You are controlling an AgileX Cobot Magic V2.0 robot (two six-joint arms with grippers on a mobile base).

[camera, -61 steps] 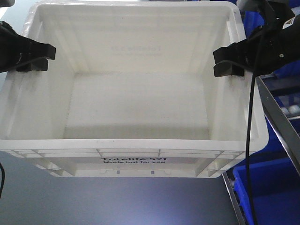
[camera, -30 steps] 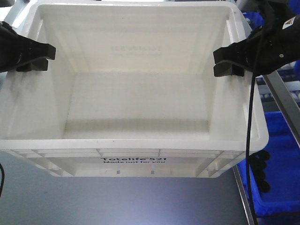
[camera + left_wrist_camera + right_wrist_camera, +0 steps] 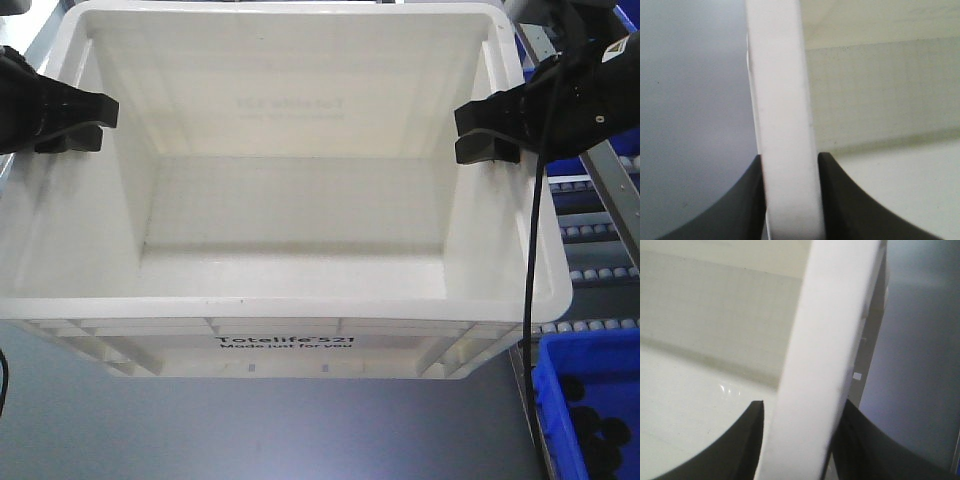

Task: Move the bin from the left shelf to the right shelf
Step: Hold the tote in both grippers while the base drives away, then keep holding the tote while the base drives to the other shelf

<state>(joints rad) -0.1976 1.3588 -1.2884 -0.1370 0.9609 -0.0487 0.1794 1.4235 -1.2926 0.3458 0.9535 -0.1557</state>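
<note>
- The bin (image 3: pixel 300 306) hangs in the air between the two hands. It is level and empty, with its printed wall nearest the camera and a grey surface (image 3: pixel 250 430) below it.
- The left hand (image 3: pixel 100 125) is clenched on the bin's left rim. The left wrist view shows its fingers (image 3: pixel 747 205) pressed against both sides of the white rim (image 3: pixel 785 110).
- The right hand (image 3: pixel 465 135) is clamped on the right rim in the same way. One finger is inside the wall and one outside.
- Progress, as I judge it: the lift is done and the carry is under way. The left shelf is out of sight and nothing touches the bin's underside.
- The right shelf (image 3: pixel 600 235) shows only at the right edge of the view, beyond the bin's right wall. The bin is not yet on its rollers.
- Still to do: bring the bin over the rollers, lower it and let go with both hands.
- Edges to mind: a slanted steel bar (image 3: pixel 612 185) runs beside the right arm, near the bin's right rim. I cannot tell how their heights compare.
- A blue bin (image 3: pixel 590 352) holding dark items sits low at the near right, just beside the white bin's corner.
- A black cable (image 3: pixel 530 260) hangs from the right arm over the bin's right wall and could snag on the bar.
- The left and near sides look open. The right side is crowded.
</note>
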